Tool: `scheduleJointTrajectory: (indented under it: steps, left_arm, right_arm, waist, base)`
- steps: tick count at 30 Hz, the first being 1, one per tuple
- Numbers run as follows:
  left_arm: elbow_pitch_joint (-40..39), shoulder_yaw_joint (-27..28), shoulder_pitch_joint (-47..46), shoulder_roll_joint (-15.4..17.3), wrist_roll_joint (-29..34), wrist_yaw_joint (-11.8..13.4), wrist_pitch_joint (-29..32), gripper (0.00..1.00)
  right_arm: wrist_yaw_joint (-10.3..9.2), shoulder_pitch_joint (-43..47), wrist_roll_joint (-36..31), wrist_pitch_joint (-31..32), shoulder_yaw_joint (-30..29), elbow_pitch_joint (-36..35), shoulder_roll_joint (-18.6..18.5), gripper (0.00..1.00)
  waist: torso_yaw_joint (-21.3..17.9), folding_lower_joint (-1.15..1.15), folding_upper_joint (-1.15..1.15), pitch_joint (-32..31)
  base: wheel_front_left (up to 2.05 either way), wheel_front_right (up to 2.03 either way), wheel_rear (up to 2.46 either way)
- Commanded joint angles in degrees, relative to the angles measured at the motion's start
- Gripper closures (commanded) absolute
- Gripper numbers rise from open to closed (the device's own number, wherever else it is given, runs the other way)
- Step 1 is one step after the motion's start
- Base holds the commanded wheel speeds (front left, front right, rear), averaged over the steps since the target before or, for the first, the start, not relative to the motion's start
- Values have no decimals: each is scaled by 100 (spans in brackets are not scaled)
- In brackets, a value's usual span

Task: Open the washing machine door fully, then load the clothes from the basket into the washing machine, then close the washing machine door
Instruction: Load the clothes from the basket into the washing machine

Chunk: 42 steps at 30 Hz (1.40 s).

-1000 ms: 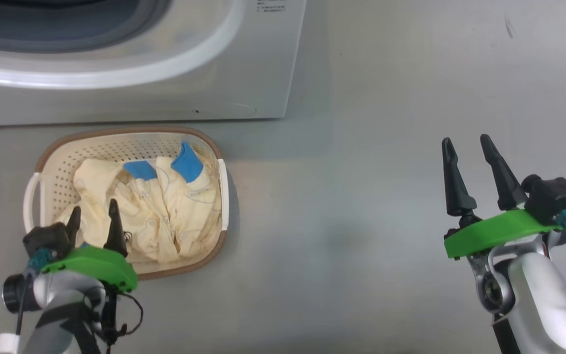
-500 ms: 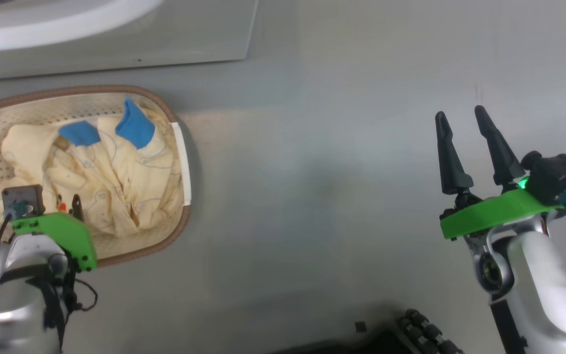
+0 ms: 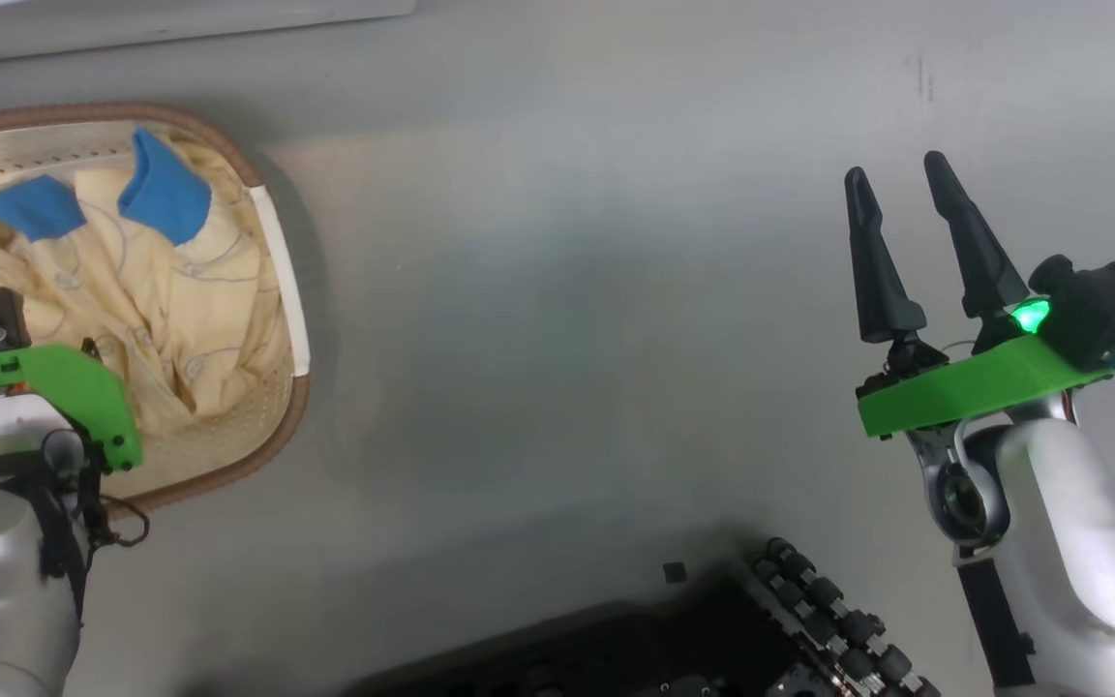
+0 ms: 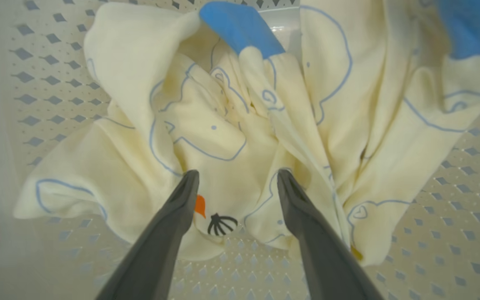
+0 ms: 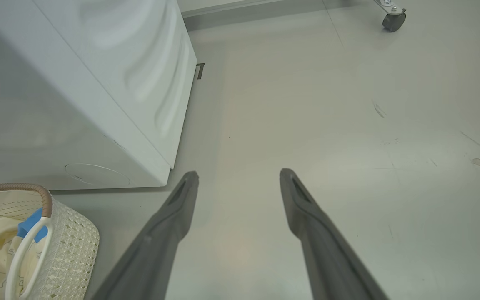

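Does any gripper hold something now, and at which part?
Nothing is held. The left gripper is open, its tips at the clothes in the basket; the right gripper is open over bare floor.

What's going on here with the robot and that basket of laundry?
The robot is going for the laundry. Its left gripper is open down inside the basket, fingers either side of a fold of the cream clothes, not closed on them yet. The right gripper is open and empty over the floor. The clothes lie in the basket, which sits beside the washing machine.
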Motion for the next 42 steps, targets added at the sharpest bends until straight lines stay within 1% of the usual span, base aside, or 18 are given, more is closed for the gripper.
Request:
scheduleJointTrajectory:
  steps: [1, 4, 6, 9, 12, 20, 23, 24, 25, 30, 33, 39, 42]
  left_arm:
    - [9, 115, 137, 248, -4, 51, 20, 0]
    - [27, 113, 44, 291, -26, 124, 84, 0]
    - [37, 105, -34, 379, -31, 143, 172, 0]
    - [49, 90, -125, 531, -42, 128, 335, 0]
    - [57, 104, -184, 600, -87, 143, 454, 0]
    - [68, 99, -306, 531, -196, 187, 684, 0]
    - [70, 106, -366, 470, -257, 156, 788, 1]
    - [70, 112, -388, 452, -281, 145, 816, 60]
    - [71, 103, -408, 434, -291, 128, 836, 100]
    - [73, 46, -429, 389, -318, 55, 912, 100]
    - [74, 19, -379, 384, -331, 62, 925, 100]
    - [75, -36, -213, 338, -355, 30, 906, 100]
    - [75, -73, -48, 226, -406, -58, 873, 100]
  right_arm:
    - [20, 119, 38, -54, 106, -153, 6, 0]
    - [20, 84, 51, -54, 127, -183, 20, 0]
    - [20, 67, 61, -54, 133, -200, 28, 0]
    - [20, 58, 73, -54, 152, -227, 36, 0]
    - [20, 66, 81, -54, 133, -258, 41, 0]
    - [20, 92, 35, -54, 54, -344, 45, 0]
    - [20, 99, 16, -54, 49, -377, 46, 0]
    - [20, 101, 11, -54, 45, -386, 46, 0]
    - [20, 102, 9, -54, 42, -392, 46, 0]
    - [20, 79, 8, -54, 51, -386, 46, 0]
    - [20, 34, 26, -54, 62, -357, 46, 0]
    - [20, 8, 56, -54, 47, -259, 46, 0]
    - [20, 20, 16, -54, -27, -93, 46, 0]
  waist:
    - [-83, -1, 0, 108]
    - [-170, -1, 0, 233]
    - [-224, -1, 0, 321]
    - [-293, -1, 0, 440]
    - [-315, -1, 0, 544]
    - [-237, -1, 0, 657]
    - [-200, -1, 0, 679]
    - [-189, -1, 0, 685]
    - [-181, -1, 0, 690]
    - [-174, -1, 0, 675]
    - [-178, -1, 0, 620]
    - [-151, -1, 0, 353]
    - [-66, -1, 0, 38]
  base:
    - [0, 0, 0]
    - [0, 0, 0]
    - [0, 0, 0]
    - [0, 0, 0]
    - [0, 0, 0]
    - [0, 0, 0]
    - [0, 0, 0]
    - [0, 0, 0]
    - [0, 0, 0]
    - [0, 0, 0]
    - [0, 0, 0]
    - [0, 0, 0]
    - [0, 0, 0]
